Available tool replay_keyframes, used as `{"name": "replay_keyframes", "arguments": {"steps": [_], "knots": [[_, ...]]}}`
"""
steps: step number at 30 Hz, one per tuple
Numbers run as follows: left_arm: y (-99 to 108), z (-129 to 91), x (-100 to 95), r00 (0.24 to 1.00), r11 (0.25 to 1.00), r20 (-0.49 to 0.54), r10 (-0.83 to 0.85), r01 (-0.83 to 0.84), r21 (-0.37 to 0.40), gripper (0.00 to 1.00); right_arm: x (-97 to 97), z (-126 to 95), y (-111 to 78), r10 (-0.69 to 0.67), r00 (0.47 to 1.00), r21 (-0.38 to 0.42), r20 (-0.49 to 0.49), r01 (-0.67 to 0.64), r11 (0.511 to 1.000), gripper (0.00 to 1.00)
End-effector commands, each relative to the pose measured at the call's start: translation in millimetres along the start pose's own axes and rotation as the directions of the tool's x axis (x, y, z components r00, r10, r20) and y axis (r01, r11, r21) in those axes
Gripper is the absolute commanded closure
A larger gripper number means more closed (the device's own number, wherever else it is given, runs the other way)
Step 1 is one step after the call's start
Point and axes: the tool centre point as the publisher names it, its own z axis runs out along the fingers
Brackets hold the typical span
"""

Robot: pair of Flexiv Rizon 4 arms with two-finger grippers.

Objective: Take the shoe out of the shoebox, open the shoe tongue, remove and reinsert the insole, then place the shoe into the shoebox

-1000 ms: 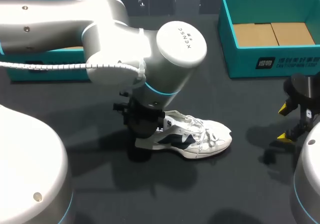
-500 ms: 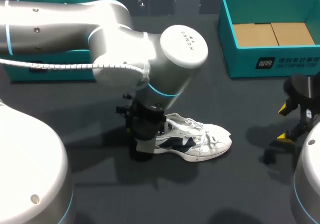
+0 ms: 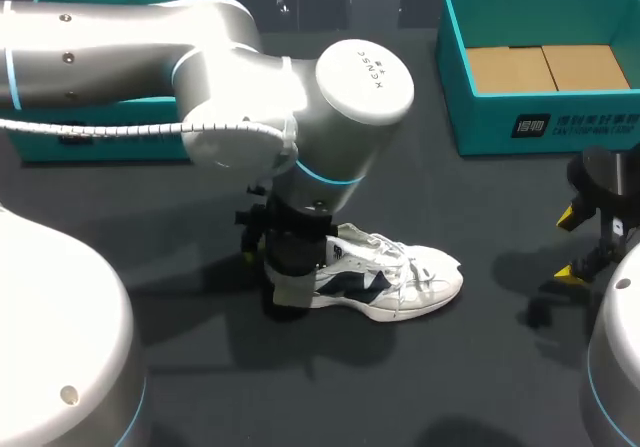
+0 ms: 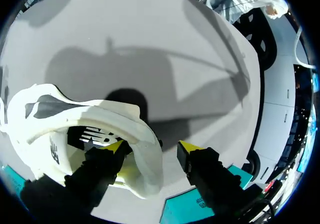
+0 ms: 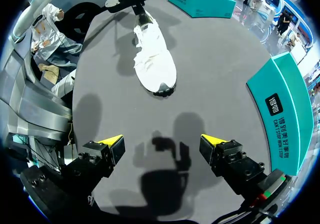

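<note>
Left gripper: fingers spread, straddling the heel of the white low-top sneaker with dark navy side panels. In the wrist view, one yellow-tipped finger sits inside the shoe opening, against the heel wall. The other stands outside the heel with a dark gap between them, so there is no clamp on the shoe. The white left arm, with its round end cap, comes in from the left edge of the head view and covers the heel end at centre frame.

Sneaker: stands on its sole on the dark grey table, just below the centre of the head view. Toe points to the right, laces loose over the tongue. It is outside both boxes.

Right gripper: released, fingers wide apart. It is at the right edge of the head view, well apart from the sneaker, with its shadow on the table beneath.

Teal open cardboard shoebox: upper right of the head view, brown floor showing.

Second teal box: upper left, partly hidden behind the left arm.
</note>
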Motion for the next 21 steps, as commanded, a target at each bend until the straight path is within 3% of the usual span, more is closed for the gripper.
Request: {"name": "replay_keyframes", "arguments": {"steps": [1,9,15,21], "knots": [[-5.3,-28.5,25.7,0.997,1.000,0.068,-0.028,0.029,-0.012,0.00,1.9,-0.5,-0.5,0.001,1.000,0.001,0.003,-0.001,1.000,0.00],[-7.9,-73.7,51.7,0.961,0.977,0.179,-0.209,0.198,0.081,0.00,1.9,-0.5,-0.5,0.001,1.000,0.001,0.003,-0.001,1.000,0.00],[-13.6,-90.2,81.2,0.888,0.894,0.261,-0.379,0.279,0.351,0.00,1.9,-0.5,-0.5,0.001,1.000,0.001,0.003,-0.001,1.000,0.00],[-13.6,-90.2,81.2,0.888,0.894,0.261,-0.379,0.279,0.351,0.00,1.9,-0.5,-0.5,0.001,1.000,0.001,0.003,-0.001,1.000,0.00]]}}
